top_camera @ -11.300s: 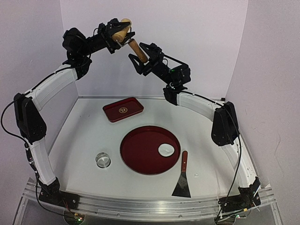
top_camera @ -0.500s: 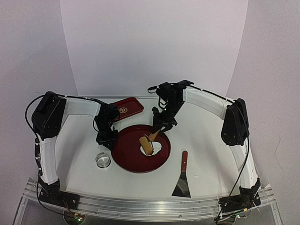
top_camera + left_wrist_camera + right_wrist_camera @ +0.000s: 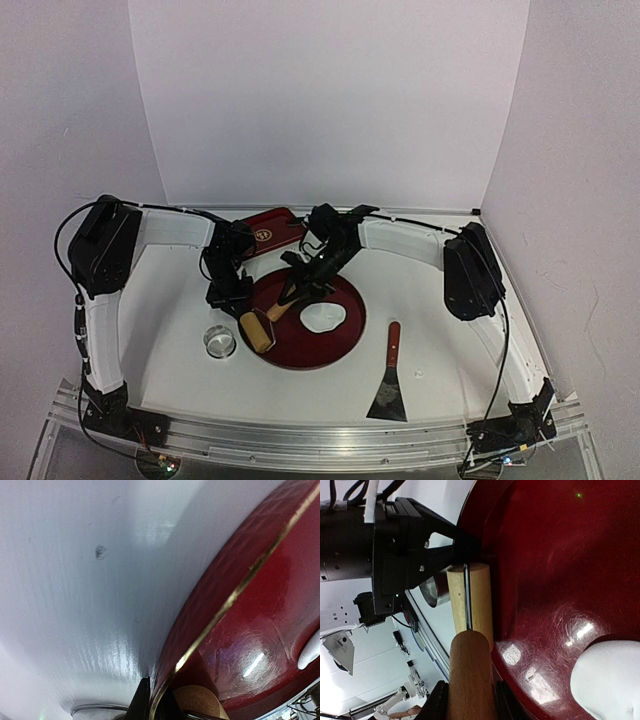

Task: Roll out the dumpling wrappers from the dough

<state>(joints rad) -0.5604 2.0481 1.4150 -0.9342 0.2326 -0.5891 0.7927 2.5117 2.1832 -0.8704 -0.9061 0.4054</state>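
The dough [image 3: 323, 318] is a flat white irregular sheet on the round red tray [image 3: 330, 352], right of centre. It also shows in the right wrist view [image 3: 610, 680] and the left wrist view [image 3: 311, 652]. My right gripper [image 3: 300, 284] is shut on the handle [image 3: 469, 675] of a wooden rolling pin. Its roller [image 3: 257, 331] lies over the tray's left rim, off the dough. My left gripper [image 3: 229, 296] is shut on the tray's left rim [image 3: 220, 615]. No round wrapper disc is in view.
A metal ring cutter [image 3: 219, 342] stands on the table just left of the tray, close to the roller. A spatula with a red handle [image 3: 389, 372] lies right of the tray. A small rectangular red tray [image 3: 268, 228] sits behind, near both arms.
My right gripper has pulled the rolling pin left, off the dough, to the tray's left rim. The left gripper has kept its hold on the rim.
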